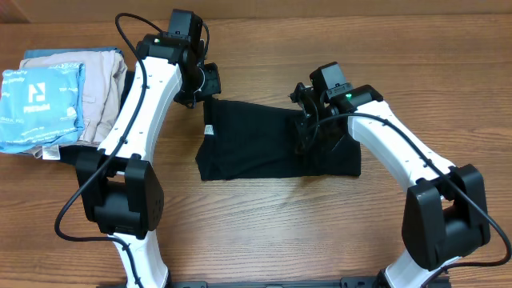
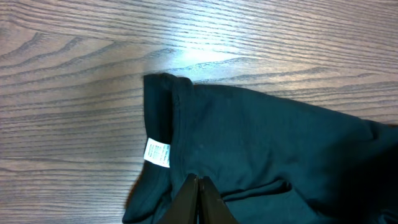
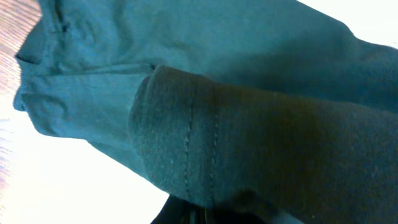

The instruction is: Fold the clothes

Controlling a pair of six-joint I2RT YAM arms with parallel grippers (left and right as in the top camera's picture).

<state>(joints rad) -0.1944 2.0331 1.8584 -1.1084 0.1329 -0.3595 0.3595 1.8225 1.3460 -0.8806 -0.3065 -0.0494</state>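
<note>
The black T-shirt [image 1: 256, 144] lies partly folded in a rough rectangle at the middle of the wooden table. Its white tag [image 1: 210, 130] shows at the left edge. My left gripper [image 1: 205, 85] hovers at the shirt's upper left corner. In the left wrist view its fingers [image 2: 198, 179] are shut together and empty over the shirt [image 2: 267, 143], next to the tag [image 2: 157, 153]. My right gripper [image 1: 308, 122] is on the shirt's upper right part. In the right wrist view a stitched hem fold of the shirt [image 3: 205, 143] drapes over the fingers [image 3: 211, 214], which are shut on it.
A light blue folded garment with a white logo [image 1: 40, 108] and a beige folded garment [image 1: 102, 88] are stacked at the far left of the table [image 1: 280, 224]. The left arm reaches across just right of them.
</note>
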